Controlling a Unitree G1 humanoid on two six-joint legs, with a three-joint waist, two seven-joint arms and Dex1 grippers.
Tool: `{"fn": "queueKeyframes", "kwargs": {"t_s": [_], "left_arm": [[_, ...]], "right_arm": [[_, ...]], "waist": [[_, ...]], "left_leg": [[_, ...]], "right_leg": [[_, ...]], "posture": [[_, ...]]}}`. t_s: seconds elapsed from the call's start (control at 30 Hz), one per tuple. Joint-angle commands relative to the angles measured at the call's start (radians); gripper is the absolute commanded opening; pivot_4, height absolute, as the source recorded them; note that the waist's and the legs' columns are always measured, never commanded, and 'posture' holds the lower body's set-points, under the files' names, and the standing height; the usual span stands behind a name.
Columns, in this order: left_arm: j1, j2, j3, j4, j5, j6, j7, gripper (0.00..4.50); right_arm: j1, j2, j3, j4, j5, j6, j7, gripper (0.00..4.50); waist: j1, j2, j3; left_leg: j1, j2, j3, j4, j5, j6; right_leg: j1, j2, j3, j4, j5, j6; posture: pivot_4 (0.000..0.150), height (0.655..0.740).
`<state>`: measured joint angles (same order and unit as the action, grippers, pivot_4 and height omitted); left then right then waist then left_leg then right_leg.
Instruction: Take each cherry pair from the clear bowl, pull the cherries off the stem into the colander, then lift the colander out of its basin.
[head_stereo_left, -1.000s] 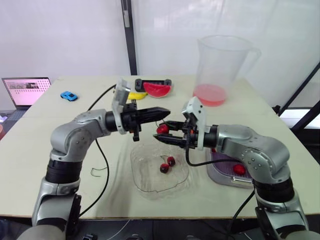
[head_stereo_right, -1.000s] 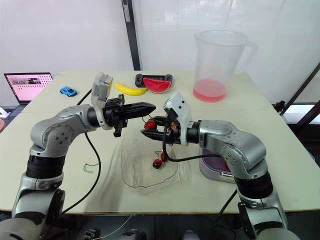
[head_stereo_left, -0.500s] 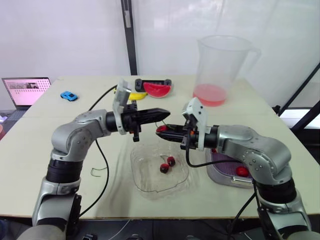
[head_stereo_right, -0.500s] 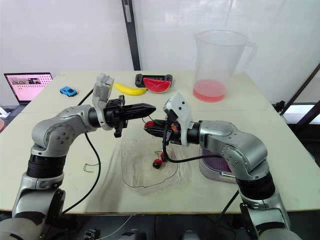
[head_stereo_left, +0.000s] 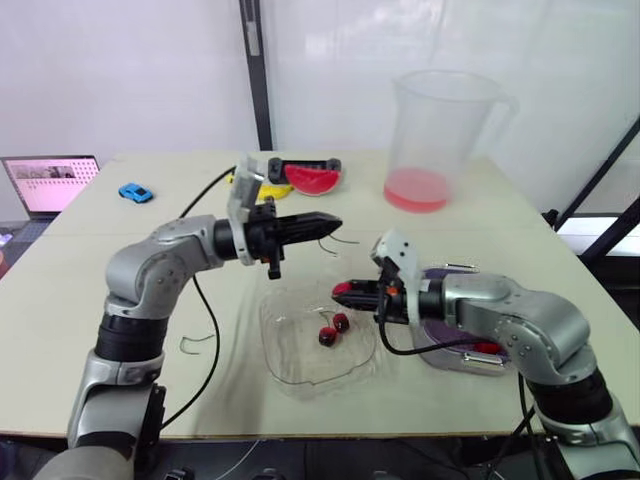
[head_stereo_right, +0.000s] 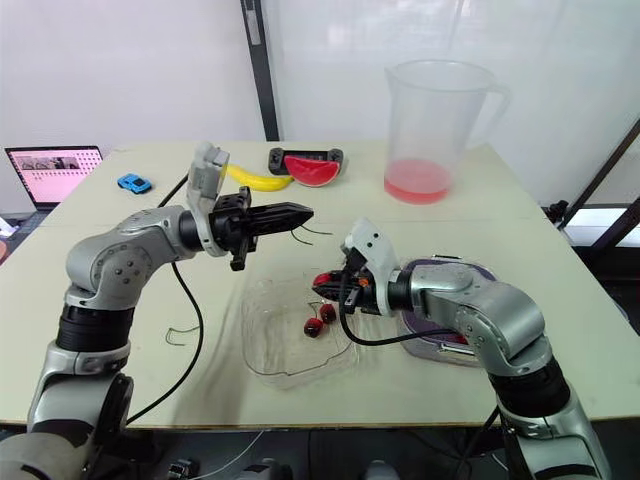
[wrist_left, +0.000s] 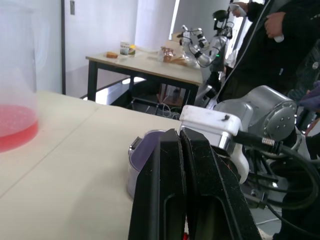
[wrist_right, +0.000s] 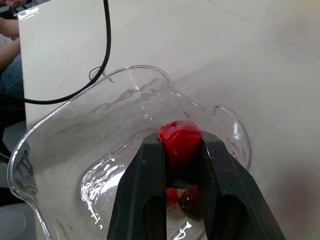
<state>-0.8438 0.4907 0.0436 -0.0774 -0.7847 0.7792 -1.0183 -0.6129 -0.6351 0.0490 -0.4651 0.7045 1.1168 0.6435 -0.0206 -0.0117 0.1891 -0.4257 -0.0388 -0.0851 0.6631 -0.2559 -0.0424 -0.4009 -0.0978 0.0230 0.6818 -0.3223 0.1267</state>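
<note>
pinching a cherry (wrist_right: 179, 140), right claw (head_stereo_left: 343, 292) hangs; left claw (head_stereo_left: 335, 225) apparently grips stem (head_stereo_right: 314, 233).

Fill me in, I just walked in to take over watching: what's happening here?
The robot is pulling cherries off their stems. Its left hand is shut on a thin stem above the table, while its right hand grips one cherry over the clear bowl. Another cherry pair lies in the bowl. The purple colander sits in its basin on the robot's right, not yet lifted.
</note>
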Motion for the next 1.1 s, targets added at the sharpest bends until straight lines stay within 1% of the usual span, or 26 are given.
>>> {"fn": "queueKeyframes", "kwargs": {"t_s": [0.03, 0.13, 0.2, 0.23, 0.3, 0.37, 0.43, 0.5, 0.53, 0.63, 0.67, 0.7, 0.77, 0.9, 1.0, 1.07, 1.1], "left_arm": [[-0.015, 0.020, 0.033, -0.020, -0.005, -0.014, 0.005, 0.00], [-0.007, 0.027, 0.040, -0.031, -0.011, -0.009, 0.013, 0.00], [0.009, 0.038, 0.049, -0.044, -0.015, -0.003, 0.022, 0.00], [0.020, 0.046, 0.055, -0.051, -0.017, -0.001, 0.027, 0.00], [0.041, 0.059, 0.064, -0.062, -0.020, 0.001, 0.034, 0.00], [0.061, 0.070, 0.072, -0.073, -0.026, 0.002, 0.044, 0.00], [0.077, 0.077, 0.079, -0.082, -0.031, 0.003, 0.051, 0.00], [0.099, 0.085, 0.085, -0.094, -0.033, 0.004, 0.055, 0.00], [0.115, 0.090, 0.086, -0.099, -0.031, 0.003, 0.057, 0.00], [0.156, 0.102, 0.087, -0.115, -0.026, -0.003, 0.063, 0.00], [0.165, 0.103, 0.088, -0.121, -0.029, -0.003, 0.068, 0.00], [0.176, 0.106, 0.090, -0.127, -0.030, -0.004, 0.071, 0.00], [0.199, 0.114, 0.095, -0.138, -0.028, -0.006, 0.076, 0.00], [0.224, 0.124, 0.111, -0.152, -0.036, -0.002, 0.093, 0.00], [0.243, 0.137, 0.128, -0.168, -0.045, 0.005, 0.104, 0.00], [0.260, 0.144, 0.144, -0.176, -0.056, 0.014, 0.121, 0.00], [0.277, 0.148, 0.157, -0.178, -0.060, 0.014, 0.131, 0.00]], "right_arm": [[-0.039, -0.033, -0.089, -0.028, 0.076, 0.025, 0.035, 0.36], [-0.055, -0.094, -0.128, -0.017, 0.107, 0.034, 0.077, 0.36], [-0.076, -0.226, -0.162, 0.033, 0.096, 0.017, 0.170, 0.36], [-0.081, -0.321, -0.162, 0.067, 0.069, -0.007, 0.237, 0.36], [-0.072, -0.488, -0.126, 0.123, -0.001, -0.076, 0.354, 0.36], [-0.036, -0.613, -0.065, 0.166, -0.085, -0.168, 0.446, 0.36], [-0.005, -0.677, -0.021, 0.198, -0.151, -0.249, 0.508, 0.36], [0.013, -0.705, 0.033, 0.241, -0.241, -0.344, 0.541, 0.36], [0.024, -0.714, 0.065, 0.262, -0.295, -0.397, 0.556, 0.36], [0.030, -0.695, 0.117, 0.303, -0.365, -0.457, 0.590, 0.36], [0.031, -0.689, 0.128, 0.315, -0.383, -0.469, 0.597, 1.33], [0.037, -0.687, 0.140, 0.325, -0.403, -0.480, 0.605, 1.63], [0.045, -0.680, 0.153, 0.354, -0.446, -0.522, 0.609, 2.51], [0.012, -0.664, 0.131, 0.386, -0.450, -0.521, 0.643, 4.48], [-0.041, -0.699, 0.111, 0.398, -0.456, -0.519, 0.704, 4.48], [-0.101, -0.685, 0.081, 0.397, -0.396, -0.471, 0.747, 4.48], [-0.154, -0.648, 0.054, 0.393, -0.326, -0.416, 0.765, 4.48]], "waist": [[0.001, 0.000, 0.000], [0.005, 0.000, 0.000], [0.009, 0.000, 0.000], [0.011, 0.001, 0.001], [0.011, 0.001, 0.001], [0.006, 0.000, 0.001], [0.001, 0.000, 0.001], [-0.006, 0.000, 0.001], [-0.007, 0.001, 0.000], [-0.008, 0.001, 0.001], [-0.007, 0.002, 0.001], [-0.004, 0.001, 0.001], [0.001, 0.001, 0.001], [0.008, 0.001, 0.001], [0.006, 0.002, 0.001], [0.006, 0.002, 0.001], [0.003, 0.002, 0.001]], "left_leg": [[0.000, 0.000, 0.000, 0.000, 0.000, 0.000], [0.000, 0.000, 0.000, 0.000, 0.000, 0.000], [0.000, 0.000, 0.000, 0.000, 0.000, 0.000], [0.000, 0.000, 0.000, 0.001, 0.000, 0.000], [0.000, -0.001, 0.001, 0.001, -0.001, 0.001], [0.000, -0.001, 0.001, 0.001, -0.001, 0.002], [0.000, 0.000, 0.001, 0.000, -0.001, 0.002], [0.001, 0.001, 0.002, 0.000, -0.001, 0.002], [0.001, 0.001, 0.003, 0.000, -0.001, 0.002], [0.001, 0.001, 0.003, -0.001, -0.001, 0.002], [0.001, 0.001, 0.003, -0.001, -0.001, 0.002], [0.000, 0.001, 0.003, -0.001, -0.001, 0.002], [0.000, 0.001, 0.003, 0.000, -0.001, 0.002], [0.000, 0.001, 0.003, 0.000, -0.001, 0.001], [0.000, 0.001, 0.003, 0.000, -0.001, 0.001], [0.000, 0.001, 0.002, 0.000, -0.001, 0.001], [0.000, 0.001, 0.002, 0.000, -0.001, 0.001]], "right_leg": [[0.000, 0.000, 0.000, 0.000, 0.000, 0.000], [0.000, 0.000, 0.000, 0.000, 0.000, 0.000], [0.001, 0.000, 0.000, -0.001, 0.000, 0.000], [0.001, -0.001, 0.000, -0.001, 0.000, 0.000], [0.002, -0.001, 0.000, -0.002, 0.000, 0.000], [0.002, -0.001, 0.000, -0.002, 0.000, 0.000], [0.002, 0.001, 0.000, -0.002, 0.000, 0.000], [0.002, 0.001, 0.000, -0.002, 0.000, 0.000], [0.002, 0.001, 0.001, -0.002, 0.000, 0.000], [0.000, 0.000, 0.002, -0.002, 0.000, 0.000], [0.000, 0.000, 0.002, -0.001, 0.000, 0.000], [0.000, 0.000, 0.002, -0.001, 0.000, 0.000], [0.000, 0.000, 0.002, -0.001, 0.000, 0.000], [0.000, 0.000, 0.002, -0.002, 0.000, 0.000], [0.000, -0.001, 0.002, -0.002, 0.000, 0.000], [0.000, -0.001, 0.002, -0.002, 0.000, 0.000], [0.000, -0.001, 0.002, -0.002, 0.000, 0.000]], "posture": [[0.150, 0.7400], [0.150, 0.7400], [0.150, 0.7400], [0.150, 0.7400], [0.150, 0.7400], [0.150, 0.7400], [0.150, 0.7400], [0.150, 0.7400], [0.150, 0.7400], [0.150, 0.7400], [0.150, 0.7400], [0.150, 0.7400], [0.150, 0.7400], [0.150, 0.7400], [0.150, 0.7400], [0.150, 0.7400], [0.150, 0.7400]]}}
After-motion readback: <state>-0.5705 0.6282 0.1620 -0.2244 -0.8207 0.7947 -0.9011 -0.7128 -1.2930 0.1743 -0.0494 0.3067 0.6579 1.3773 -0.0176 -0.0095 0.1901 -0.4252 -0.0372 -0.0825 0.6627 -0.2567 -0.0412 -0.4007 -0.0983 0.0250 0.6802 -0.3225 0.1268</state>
